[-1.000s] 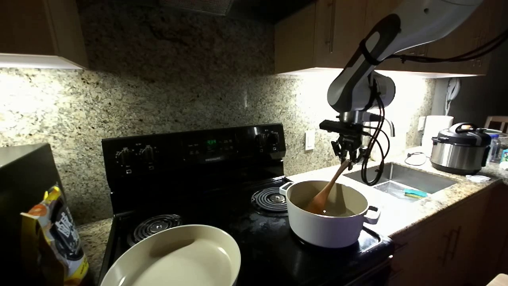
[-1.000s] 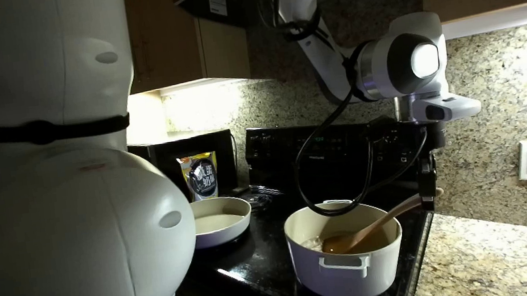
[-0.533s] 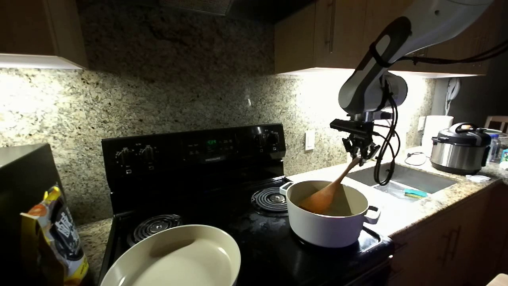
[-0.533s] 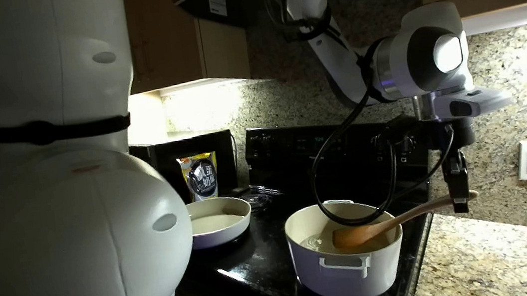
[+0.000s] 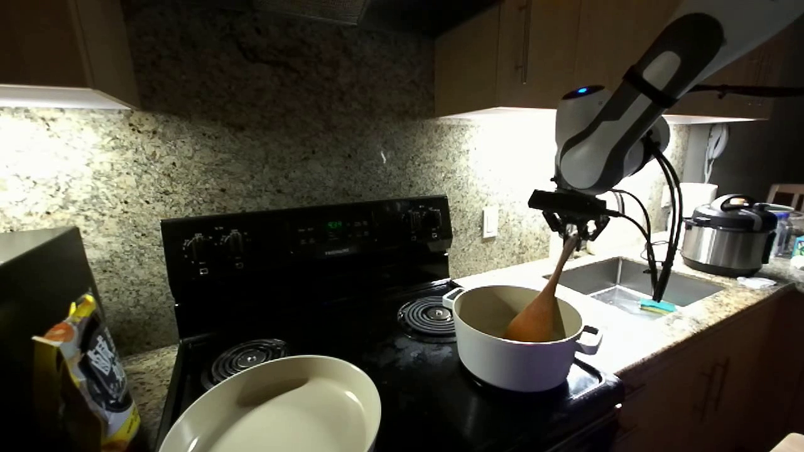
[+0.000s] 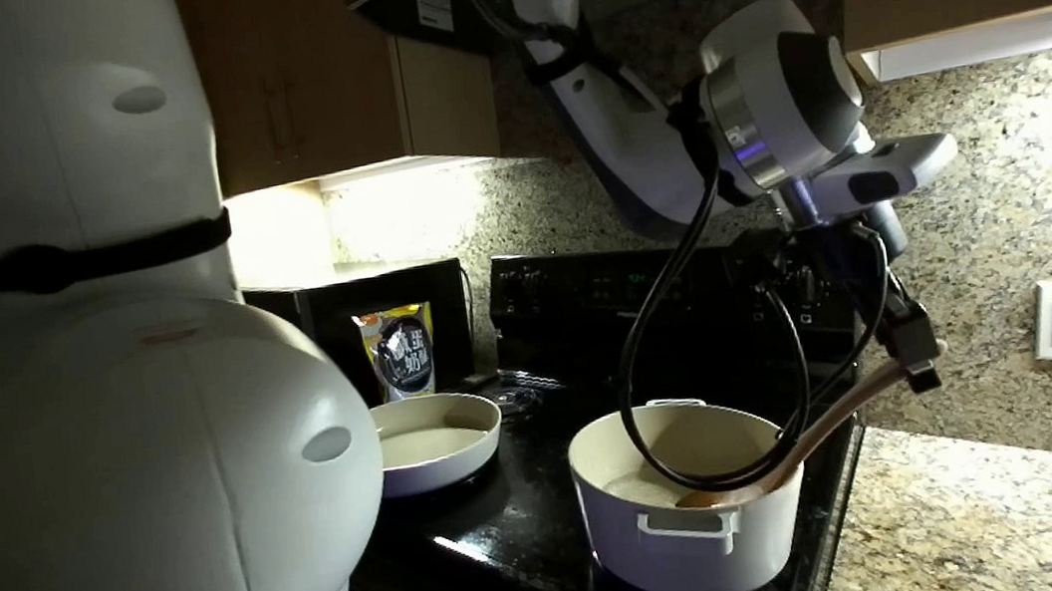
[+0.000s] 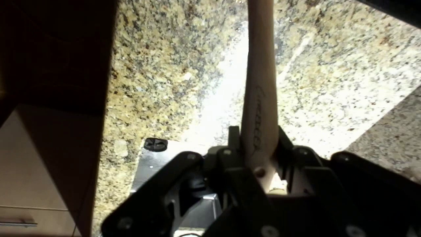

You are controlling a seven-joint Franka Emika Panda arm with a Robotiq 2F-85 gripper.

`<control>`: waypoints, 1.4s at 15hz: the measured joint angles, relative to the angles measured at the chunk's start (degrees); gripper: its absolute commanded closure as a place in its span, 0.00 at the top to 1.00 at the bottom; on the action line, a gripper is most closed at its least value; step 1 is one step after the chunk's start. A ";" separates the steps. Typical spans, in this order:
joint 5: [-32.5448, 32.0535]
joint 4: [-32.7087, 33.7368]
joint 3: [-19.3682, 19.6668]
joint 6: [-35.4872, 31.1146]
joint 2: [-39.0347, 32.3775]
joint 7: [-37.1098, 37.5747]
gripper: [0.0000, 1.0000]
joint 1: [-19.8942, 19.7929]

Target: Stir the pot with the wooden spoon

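Stirring seems in progress.
The hand (image 7: 259,135) holds the wooden spoon (image 5: 534,319) by its handle, head inside the pot (image 5: 515,365); some stirring probably remains.

The wooden spoon (image 5: 545,298) has shifted inside the pot (image 5: 515,367) and stands steeper.

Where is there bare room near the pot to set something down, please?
The stove looks bare between dish and pot, and the counter between stove and sink does too. The air above the pot's sink side is crowded: hand, spoon and hanging cables.
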State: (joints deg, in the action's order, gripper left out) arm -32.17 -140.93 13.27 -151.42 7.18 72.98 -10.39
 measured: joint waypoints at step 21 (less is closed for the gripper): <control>-15.04 -13.12 -21.14 -26.42 15.20 6.32 0.07 -22.33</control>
State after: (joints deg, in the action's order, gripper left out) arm -47.21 -154.04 -7.87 -177.84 22.37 79.31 -32.72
